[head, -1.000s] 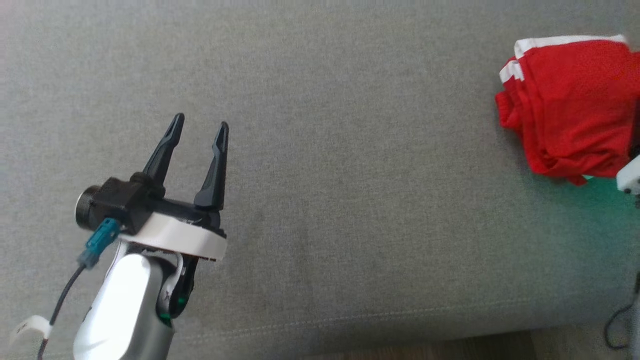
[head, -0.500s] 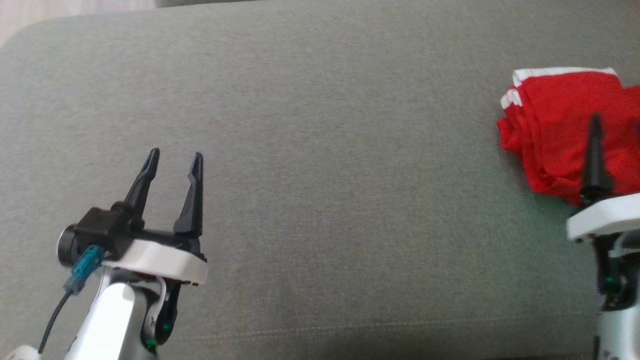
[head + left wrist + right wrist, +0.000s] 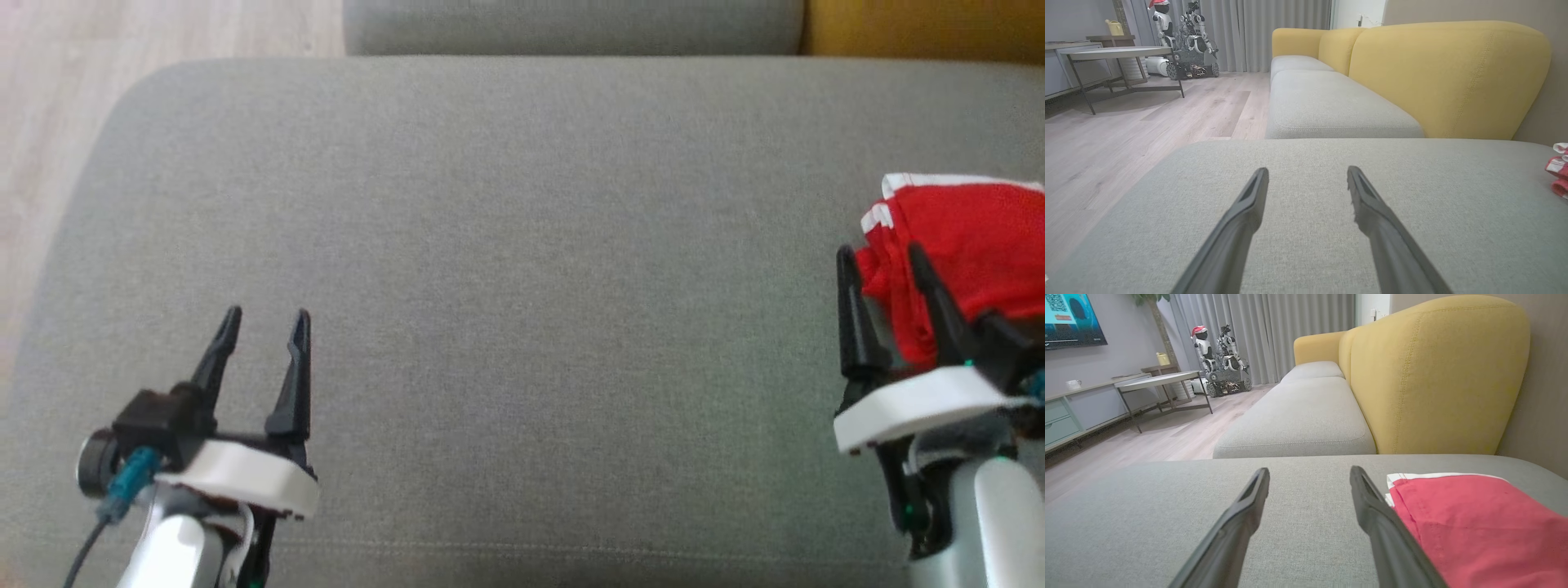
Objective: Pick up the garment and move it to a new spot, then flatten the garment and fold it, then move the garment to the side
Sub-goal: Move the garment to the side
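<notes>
**While both are hovering open, nothing is being held**

As the left end effector [image 3: 268, 312] is hovering over the grey fabric sofa cushion [image 3: 522, 245], fingers moderately apart and empty, the right end effector [image 3: 878, 249] is likewise gaping empty. Just beside its right finger, the folded red cloth garment with white trim [image 3: 971, 237] is lying on the cushion's right side.

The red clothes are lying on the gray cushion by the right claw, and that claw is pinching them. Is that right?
Not quite. The red clothes do lie on the gray cushion by the right claw, but that claw is open and pinching nothing. The right wrist view shows its fingers spread apart with bare cushion between them.
</notes>
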